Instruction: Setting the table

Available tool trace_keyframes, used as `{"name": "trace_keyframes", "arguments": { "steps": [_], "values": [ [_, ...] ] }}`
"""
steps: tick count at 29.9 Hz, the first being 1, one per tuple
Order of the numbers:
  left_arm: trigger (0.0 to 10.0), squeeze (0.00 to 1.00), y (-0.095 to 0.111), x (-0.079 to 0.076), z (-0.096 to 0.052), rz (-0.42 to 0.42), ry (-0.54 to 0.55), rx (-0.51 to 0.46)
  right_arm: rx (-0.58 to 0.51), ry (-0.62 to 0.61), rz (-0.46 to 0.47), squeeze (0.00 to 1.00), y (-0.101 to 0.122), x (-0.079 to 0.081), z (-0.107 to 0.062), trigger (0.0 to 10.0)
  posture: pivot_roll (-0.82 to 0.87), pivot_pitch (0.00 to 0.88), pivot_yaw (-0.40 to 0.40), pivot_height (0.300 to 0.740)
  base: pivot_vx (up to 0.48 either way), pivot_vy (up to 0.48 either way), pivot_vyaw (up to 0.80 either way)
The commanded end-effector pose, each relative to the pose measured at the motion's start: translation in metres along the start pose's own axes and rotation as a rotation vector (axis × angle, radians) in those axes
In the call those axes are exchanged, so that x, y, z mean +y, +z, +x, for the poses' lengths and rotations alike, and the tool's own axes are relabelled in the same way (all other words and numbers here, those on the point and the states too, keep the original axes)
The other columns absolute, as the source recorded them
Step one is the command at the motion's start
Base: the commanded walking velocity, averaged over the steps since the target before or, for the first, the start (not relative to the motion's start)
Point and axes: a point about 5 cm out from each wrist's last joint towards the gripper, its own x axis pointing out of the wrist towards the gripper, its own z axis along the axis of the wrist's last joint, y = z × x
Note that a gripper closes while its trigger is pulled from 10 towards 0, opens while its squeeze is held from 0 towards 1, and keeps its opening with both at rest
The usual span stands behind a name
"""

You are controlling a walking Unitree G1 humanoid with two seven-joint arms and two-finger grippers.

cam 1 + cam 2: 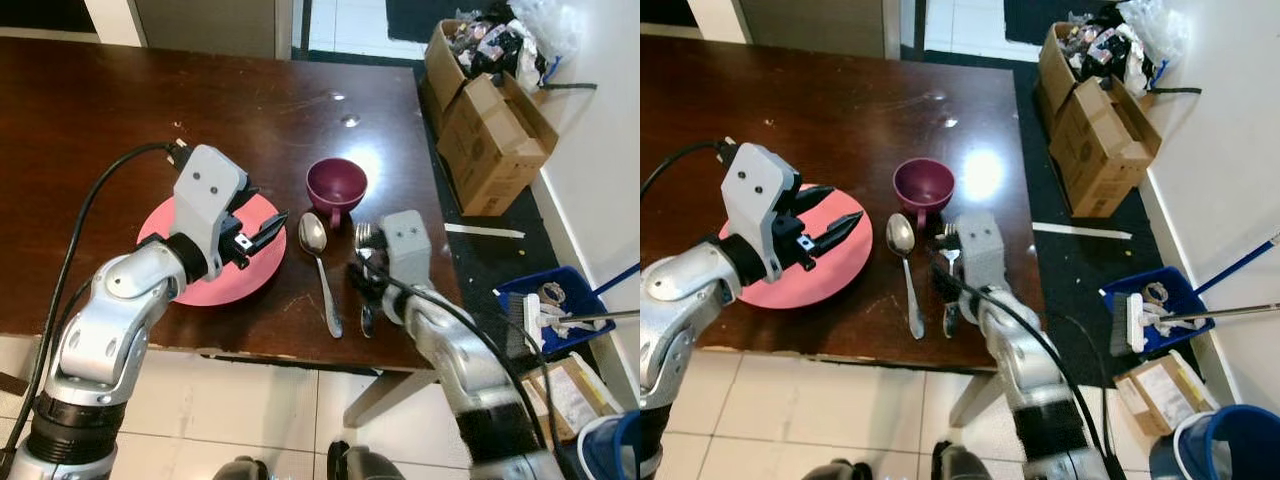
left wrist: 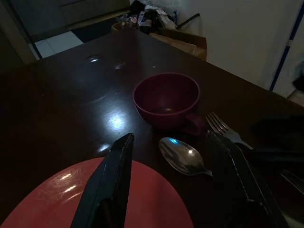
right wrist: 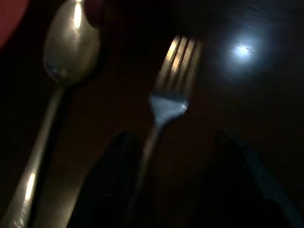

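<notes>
Fork [image 1: 364,262] placement looks to be the step in hand, right gripper [image 1: 368,280] spread wide astride its handle beside the spoon [image 1: 320,262], left gripper [image 1: 262,228] open over the pink plate [image 1: 215,285]; next, I'd judge, lift clear.

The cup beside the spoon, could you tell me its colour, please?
Dark maroon cup, clearest in the left eye view.

Head views overhead — wrist views close, table-level

Dark wooden table [image 1: 120,120] bears pink plate [image 1: 215,285], maroon cup [image 1: 336,186], spoon [image 1: 322,268], fork [image 1: 364,260]
</notes>
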Motion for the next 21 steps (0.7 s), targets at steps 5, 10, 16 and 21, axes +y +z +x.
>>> {"name": "trace_keyframes", "arguments": {
  "steps": [5, 10, 16, 21],
  "values": [
    [10.0, 0.0, -0.002, -0.006, 0.002, -0.013, -0.024, 0.008, 0.159, -0.034, 0.064, 0.0, -0.036, -0.007, -0.009, 0.0, -0.05, 0.139, 0.007, 0.74, 0.0, 0.0, 0.0],
    [10.0, 0.0, -0.003, -0.005, 0.003, -0.013, -0.021, 0.009, 0.147, -0.029, 0.092, 0.0, -0.035, -0.008, -0.008, 0.0, -0.04, 0.136, 0.01, 0.74, 0.0, 0.0, 0.0],
    [10.0, 0.0, -0.003, -0.004, 0.003, -0.013, -0.013, 0.009, 0.121, -0.022, 0.102, 0.0, -0.028, -0.011, -0.005, 0.0, -0.04, 0.134, 0.011, 0.74, 0.0, 0.0, 0.0],
    [10.0, 0.0, -0.003, -0.003, 0.004, -0.013, -0.006, 0.009, 0.092, -0.011, 0.115, 0.0, -0.021, -0.012, -0.008, 0.0, -0.04, 0.134, 0.013, 0.74, 0.0, 0.0, 0.0]
  ]
}}
